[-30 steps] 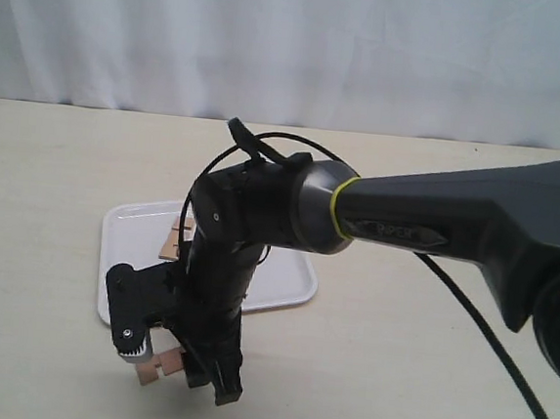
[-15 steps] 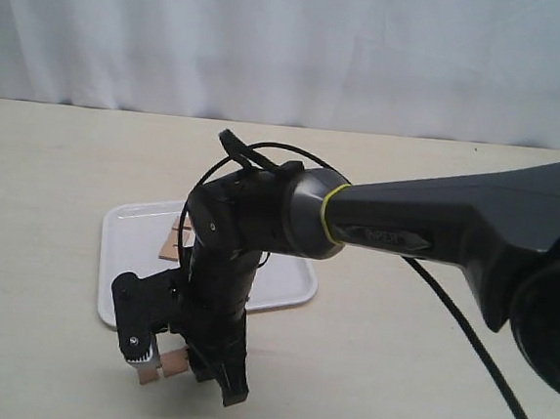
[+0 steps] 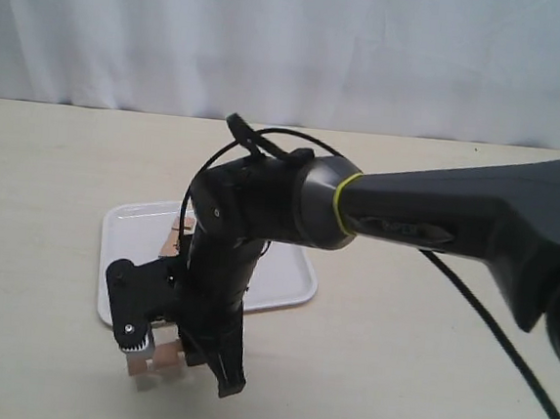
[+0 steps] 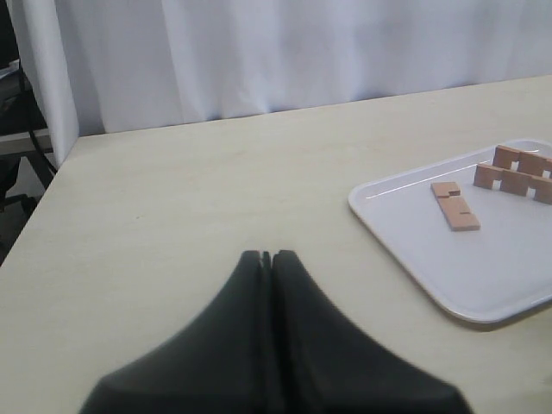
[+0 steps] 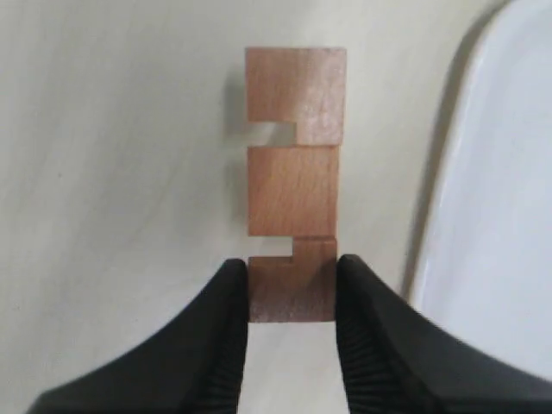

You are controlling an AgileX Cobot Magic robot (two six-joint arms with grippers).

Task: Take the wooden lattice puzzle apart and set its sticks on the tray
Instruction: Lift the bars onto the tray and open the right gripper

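My right gripper (image 5: 291, 278) is shut on one end of a notched light-brown stick (image 5: 291, 185). It holds the stick low over the table beside the rim of the white tray (image 5: 492, 216). In the exterior view this gripper (image 3: 171, 359) and the stick (image 3: 147, 366) are in front of the tray (image 3: 289, 279). On the tray (image 4: 483, 285) one stick (image 4: 454, 207) lies flat and more notched sticks (image 4: 516, 170) stand on edge. No whole lattice shows. My left gripper (image 4: 272, 256) is shut and empty, off to the tray's side.
The right arm (image 3: 435, 228) reaches across the table from the right and hides part of the tray. A white curtain (image 3: 294, 44) hangs behind the table. The table's edge (image 4: 43, 190) shows in the left wrist view.
The right gripper closed on the stick. The stick now sits a little higher in front of the tray.
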